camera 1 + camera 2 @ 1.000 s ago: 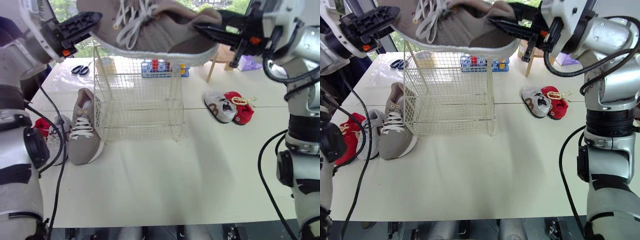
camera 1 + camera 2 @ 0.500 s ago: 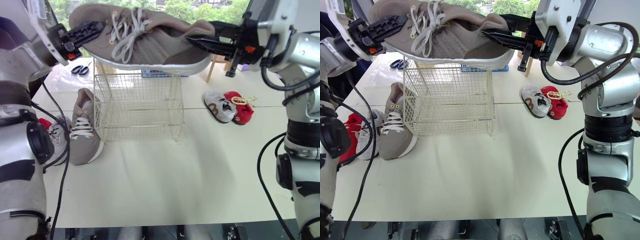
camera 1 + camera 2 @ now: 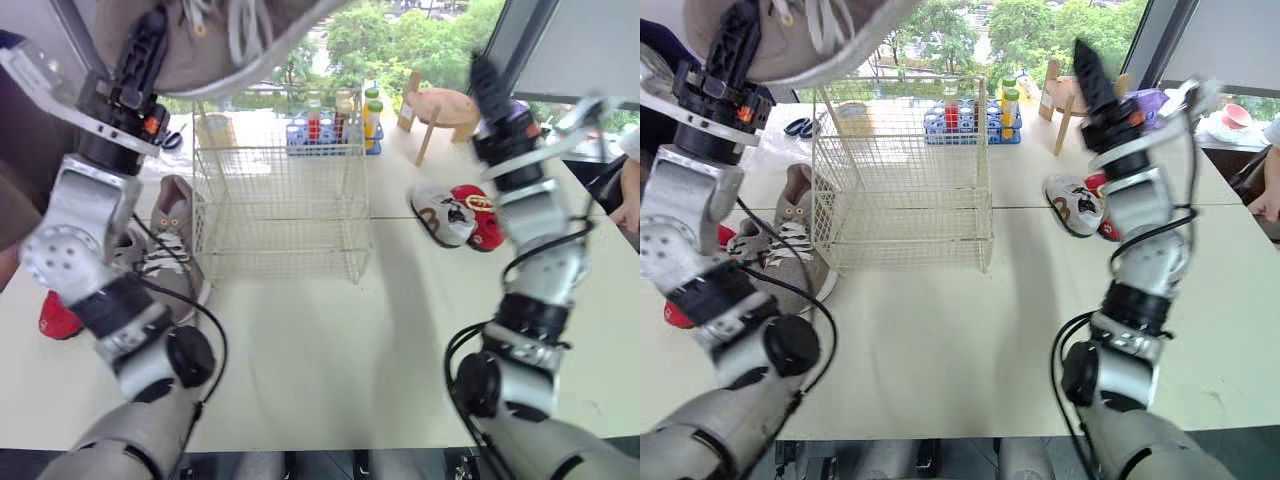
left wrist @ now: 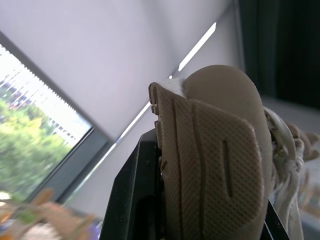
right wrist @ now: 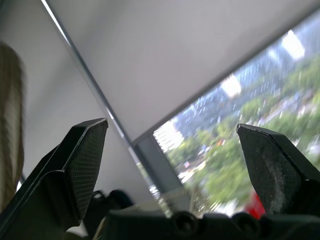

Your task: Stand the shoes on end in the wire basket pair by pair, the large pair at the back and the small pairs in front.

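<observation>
Right jaws released shoe (image 3: 197, 58), left jaws clamping

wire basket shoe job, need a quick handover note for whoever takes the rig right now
Left claw: shut on the big tan shoe, raised high on the left.
Right claw: open, holding nothing, raised.
Wire basket: no shoes in it yet.
On the table: second tan shoe, left grey shoe and left red shoe left of the basket; right grey shoe and right red shoe to its right.
Left to do: every pair.
</observation>
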Controlling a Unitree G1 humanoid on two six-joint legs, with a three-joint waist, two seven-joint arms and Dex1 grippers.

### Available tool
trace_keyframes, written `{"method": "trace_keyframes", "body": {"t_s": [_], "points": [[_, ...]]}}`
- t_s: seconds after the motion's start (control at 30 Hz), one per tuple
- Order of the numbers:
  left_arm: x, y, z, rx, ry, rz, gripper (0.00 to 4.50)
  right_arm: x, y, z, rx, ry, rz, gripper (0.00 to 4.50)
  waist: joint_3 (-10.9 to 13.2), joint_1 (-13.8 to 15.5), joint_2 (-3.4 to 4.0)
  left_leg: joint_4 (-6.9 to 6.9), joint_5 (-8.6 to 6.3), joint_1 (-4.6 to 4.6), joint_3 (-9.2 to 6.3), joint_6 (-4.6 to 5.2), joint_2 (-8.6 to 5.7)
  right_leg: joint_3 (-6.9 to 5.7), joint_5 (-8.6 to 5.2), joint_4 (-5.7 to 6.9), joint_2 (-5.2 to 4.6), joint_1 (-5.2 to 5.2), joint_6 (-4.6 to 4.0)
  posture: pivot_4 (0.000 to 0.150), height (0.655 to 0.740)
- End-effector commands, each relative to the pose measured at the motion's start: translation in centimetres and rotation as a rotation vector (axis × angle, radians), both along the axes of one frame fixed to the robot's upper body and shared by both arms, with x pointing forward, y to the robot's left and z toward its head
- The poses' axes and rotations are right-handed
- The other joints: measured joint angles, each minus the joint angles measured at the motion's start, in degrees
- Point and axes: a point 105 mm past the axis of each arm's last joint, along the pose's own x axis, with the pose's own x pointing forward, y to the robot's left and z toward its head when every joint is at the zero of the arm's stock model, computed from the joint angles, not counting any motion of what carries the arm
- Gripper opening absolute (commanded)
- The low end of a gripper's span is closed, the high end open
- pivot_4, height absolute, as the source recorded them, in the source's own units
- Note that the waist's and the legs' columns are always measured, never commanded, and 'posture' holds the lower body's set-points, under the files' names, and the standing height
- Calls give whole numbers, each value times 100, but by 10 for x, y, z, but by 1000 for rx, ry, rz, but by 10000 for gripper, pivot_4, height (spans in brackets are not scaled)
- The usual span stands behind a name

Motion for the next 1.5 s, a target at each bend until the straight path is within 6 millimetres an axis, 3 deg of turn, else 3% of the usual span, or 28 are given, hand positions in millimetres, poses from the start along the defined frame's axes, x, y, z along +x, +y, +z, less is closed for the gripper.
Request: {"method": "trace_keyframes", "body": {"t_s": [0.03,0.1,0.2,0.37,0.5,0.7,0.8,0.93,1.0,1.07,1.13,1.27,1.37,1.5], "points": [[-16,-11,7,-28,-31,-15,5262,-35,44,36,-29,-167,193,44363,0,-7,0,-2,0,3,6,0,0,10,0,7,4,-4,0,1500,7400],[-16,-13,5,-53,-17,-26,5262,-48,70,36,-102,-207,278,44363,-1,1,0,3,0,13,13,1,0,19,-1,42,15,-6,-1,1500,7400],[-16,-18,2,-58,-6,-37,5262,-58,87,36,-129,-232,329,44363,-1,1,-1,8,1,16,14,3,2,23,-1,46,23,-5,-2,1500,7400],[-14,-30,-12,-15,36,-52,5262,-59,92,46,-102,-265,341,44363,-1,29,-1,18,0,16,10,7,0,24,-2,32,25,10,-2,1500,7400],[-8,-44,-35,106,80,-45,5262,-54,88,50,-91,-273,310,44363,-1,18,-1,20,-1,17,6,8,-1,24,-2,21,28,16,-2,1500,7400],[-3,-45,-48,101,114,-41,5262,-60,90,55,-87,-297,333,44363,-1,6,-1,15,0,19,7,8,3,25,-3,14,33,16,-3,1500,7400],[-2,-45,-48,85,116,-43,5262,-58,90,54,-77,-285,326,36775,-1,7,-1,15,-1,19,7,9,4,26,-3,10,33,17,-3,1500,7400],[-1,-45,-49,88,118,-37,5262,-58,90,54,-60,-285,325,18293,-1,11,-1,15,-1,19,7,9,4,25,-3,6,33,19,-3,1500,7400],[-4,-48,-52,118,111,-56,5262,-57,91,54,-77,-286,308,16258,-1,8,-1,15,-1,19,7,9,4,25,-3,3,33,21,-3,1500,7400],[-11,-54,-57,213,92,-68,15418,-57,92,55,-99,-287,297,16258,-1,-9,-1,12,-1,19,7,9,4,26,-3,2,33,21,-3,1500,7400],[-14,-52,-61,294,99,-40,22853,-55,88,60,-105,-311,264,16258,-1,-8,0,9,-1,19,6,9,5,26,-3,1,36,19,-3,1500,7400],[-18,-36,-70,439,156,107,42182,-38,63,89,-155,-403,160,16258,1,-4,2,10,-1,19,8,9,4,30,-2,-1,36,19,-3,1500,7400],[-32,-35,-83,596,186,169,42182,-23,46,119,-267,-495,73,16258,1,-1,3,5,-2,19,7,10,4,30,-2,-10,35,21,-4,1500,7400],[-57,-23,-99,856,197,214,42182,-15,49,138,-552,-658,49,16258,3,-44,5,-17,-3,19,9,12,6,33,-3,-32,39,20,-5,1500,7400]]}}
